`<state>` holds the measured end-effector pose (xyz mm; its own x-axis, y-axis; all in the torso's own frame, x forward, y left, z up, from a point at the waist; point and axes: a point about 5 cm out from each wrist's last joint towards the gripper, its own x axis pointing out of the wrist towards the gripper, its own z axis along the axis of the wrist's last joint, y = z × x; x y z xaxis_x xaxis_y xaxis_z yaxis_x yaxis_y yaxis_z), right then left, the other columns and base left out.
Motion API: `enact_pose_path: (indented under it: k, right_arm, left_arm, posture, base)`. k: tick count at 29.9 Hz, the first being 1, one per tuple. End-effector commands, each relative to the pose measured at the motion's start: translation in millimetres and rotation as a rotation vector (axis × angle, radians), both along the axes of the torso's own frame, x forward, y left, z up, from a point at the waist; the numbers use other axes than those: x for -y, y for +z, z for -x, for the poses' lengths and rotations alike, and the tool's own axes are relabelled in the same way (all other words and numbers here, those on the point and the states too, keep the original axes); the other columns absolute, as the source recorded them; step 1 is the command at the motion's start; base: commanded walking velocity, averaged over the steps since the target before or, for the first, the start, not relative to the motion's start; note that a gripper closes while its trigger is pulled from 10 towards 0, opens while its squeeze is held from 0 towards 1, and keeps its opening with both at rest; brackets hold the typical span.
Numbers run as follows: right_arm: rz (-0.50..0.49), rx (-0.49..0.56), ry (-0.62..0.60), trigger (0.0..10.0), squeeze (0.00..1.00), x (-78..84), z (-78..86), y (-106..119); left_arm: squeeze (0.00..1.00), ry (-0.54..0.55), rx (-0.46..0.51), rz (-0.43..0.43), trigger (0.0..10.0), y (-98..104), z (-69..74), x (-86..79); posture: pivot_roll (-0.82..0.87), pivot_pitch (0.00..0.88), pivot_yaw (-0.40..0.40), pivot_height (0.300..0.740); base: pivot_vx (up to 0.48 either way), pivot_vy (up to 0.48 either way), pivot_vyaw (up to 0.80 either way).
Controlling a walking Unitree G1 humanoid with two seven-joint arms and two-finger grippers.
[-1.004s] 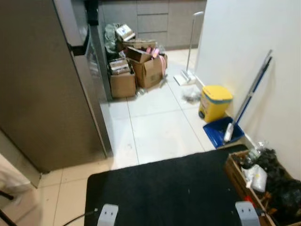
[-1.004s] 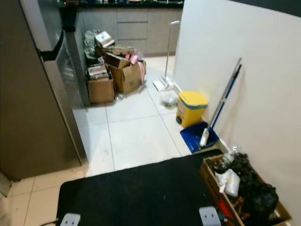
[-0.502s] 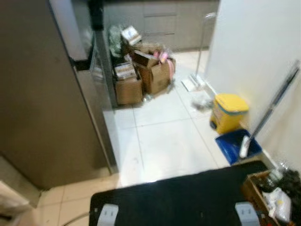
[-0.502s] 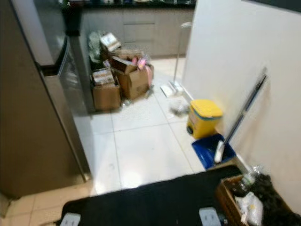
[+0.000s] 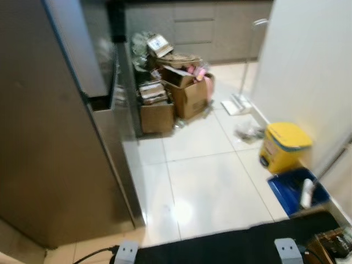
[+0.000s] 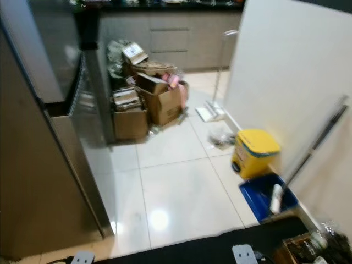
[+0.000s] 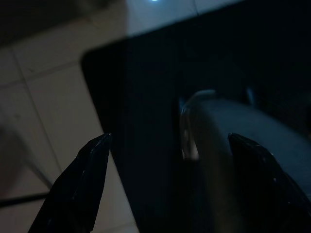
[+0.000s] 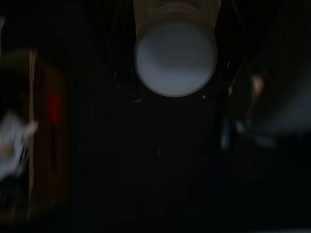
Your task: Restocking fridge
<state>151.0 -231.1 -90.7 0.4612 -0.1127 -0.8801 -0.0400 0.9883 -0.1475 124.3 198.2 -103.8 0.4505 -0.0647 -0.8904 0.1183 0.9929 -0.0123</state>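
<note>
The tall steel fridge (image 5: pixel 55 137) stands shut on my left, its door edge facing the tiled floor. In the left wrist view my left gripper (image 7: pixel 169 140) hangs open with nothing between its fingers (image 7: pixel 92 160), over the corner of the black mat (image 7: pixel 146 97) and beige tiles. The right wrist view is very dark. A pale round container (image 8: pixel 175 53) sits close before that camera, sharp against the blurred floor, and my right gripper (image 8: pixel 175 73) looks shut on it.
Opened cardboard boxes (image 5: pixel 176 93) are piled past the fridge by grey cabinets. A yellow bin (image 5: pixel 283 146) and a blue dustpan (image 5: pixel 297 190) stand along the white wall (image 5: pixel 313 66) on the right. A wooden crate (image 5: pixel 333 242) sits at the mat's (image 5: pixel 231 247) right end. White tiles lie ahead.
The whole view has shifted: the fridge looms larger, the boxes are nearer, and the mat and crate have slid to the bottom edge. The camera moved; nothing else did.
</note>
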Motion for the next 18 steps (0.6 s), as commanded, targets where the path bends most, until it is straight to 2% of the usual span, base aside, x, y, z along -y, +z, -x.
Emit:
enact_pose_path:
  k: [1, 3, 9, 12, 18]
  right_arm:
    - [-0.001, -0.029, -0.008, 10.0, 0.00, 1.0, 8.6, -3.1]
    - [-0.001, -0.029, -0.008, 10.0, 0.00, 1.0, 8.6, -3.1]
    - [-0.003, -0.031, 0.011, 10.0, 0.00, -0.2, 8.6, -3.3]
    - [-0.036, -0.028, 0.044, 10.0, 0.00, -4.3, 8.1, -3.7]
    - [-0.072, -0.032, 0.072, 10.0, 0.00, -8.5, 8.2, -4.3]
  left_arm:
    - [0.00, -0.003, -0.059, 0.001, 10.0, -4.6, 12.8, 1.1]
    - [0.00, 0.004, -0.062, -0.001, 10.0, -4.8, 13.3, 0.8]
    - [0.00, 0.020, -0.064, -0.014, 10.0, -5.0, 14.2, -0.5]
    - [0.00, 0.018, -0.063, -0.020, 10.0, -4.9, 14.0, -1.0]
    - [0.00, 0.020, -0.060, -0.017, 10.0, -4.8, 13.8, -0.8]
  posture:
    - [-0.03, 0.000, -0.029, 0.740]
    - [-0.03, 0.000, -0.029, 0.740]
    - [-0.03, 0.000, -0.029, 0.740]
    - [-0.03, 0.000, -0.030, 0.740]
    - [-0.03, 0.000, -0.029, 0.740]
  base:
    - [0.352, 0.000, 0.00]
    - [0.321, 0.000, 0.00]
    - [0.000, 0.000, 0.00]
    - [0.000, 0.000, 0.00]
    - [0.000, 0.000, 0.70]
